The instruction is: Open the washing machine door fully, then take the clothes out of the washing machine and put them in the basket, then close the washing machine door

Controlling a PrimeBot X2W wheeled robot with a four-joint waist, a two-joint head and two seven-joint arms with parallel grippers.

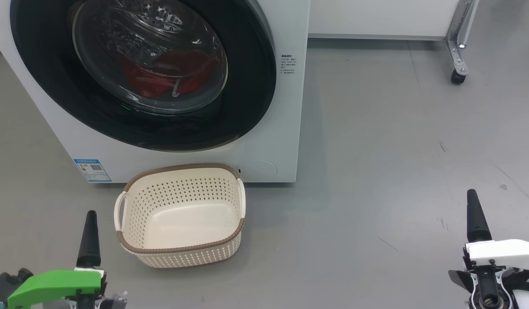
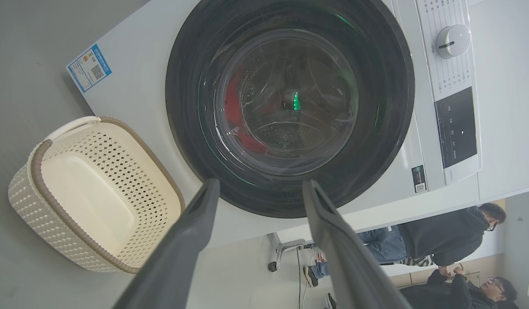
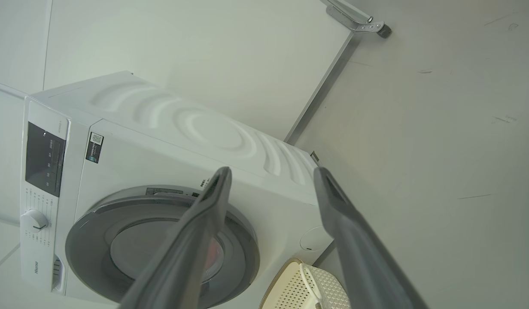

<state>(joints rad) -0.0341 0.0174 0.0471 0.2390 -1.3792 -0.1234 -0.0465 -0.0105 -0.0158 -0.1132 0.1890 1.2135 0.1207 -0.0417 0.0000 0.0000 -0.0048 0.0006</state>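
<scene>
The white washing machine point(image 1: 286, 128) stands at the upper left in the head view. Its round black-rimmed door point(image 1: 247, 86) lies flush against the front. Red clothes point(image 1: 161, 77) show through the glass bowl, low in the drum. On the floor just before the machine sits the cream basket point(image 1: 178, 168), with nothing in it. My left gripper point(image 2: 260, 182) is open, with empty fingers pointing at the door point(image 2: 393, 86) from a distance. My right gripper point(image 3: 271, 169) is open too, off to the machine's right and holding nothing. In the head view both stay low, left gripper point(image 1: 91, 214) and right gripper point(image 1: 472, 195).
Grey floor spreads to the right of the machine. A metal leg on a caster point(image 1: 457, 77) stands at the back right, under a white panel. Two people point(image 2: 445, 234) are beyond the machine in the left wrist view.
</scene>
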